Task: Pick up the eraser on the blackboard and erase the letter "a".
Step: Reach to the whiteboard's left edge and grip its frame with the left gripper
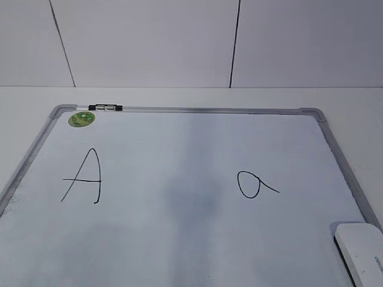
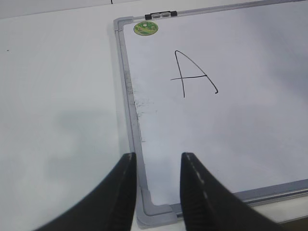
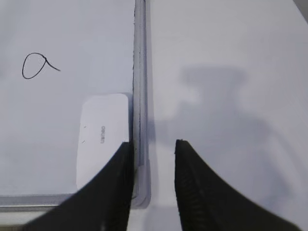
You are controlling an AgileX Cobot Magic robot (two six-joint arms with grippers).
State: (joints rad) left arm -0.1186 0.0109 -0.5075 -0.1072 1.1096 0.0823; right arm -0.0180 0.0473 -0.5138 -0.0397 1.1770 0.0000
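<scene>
White oblong plastic eraser (image 3: 102,139) lies on the grey-framed white blackboard (image 1: 179,239), against its right edge, below the thin black lowercase "a" (image 3: 37,66). Left hand (image 2: 158,166) and right hand (image 3: 153,151) hover open, empty.

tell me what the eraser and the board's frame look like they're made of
The eraser looks like smooth white moulded plastic: rounded corners, even matte sheen, small grey lettering printed on top. The blackboard frame appears to be grey brushed metal, probably aluminium, with slightly duller grey plastic-looking corner caps; its writing surface is glossy white.
</scene>
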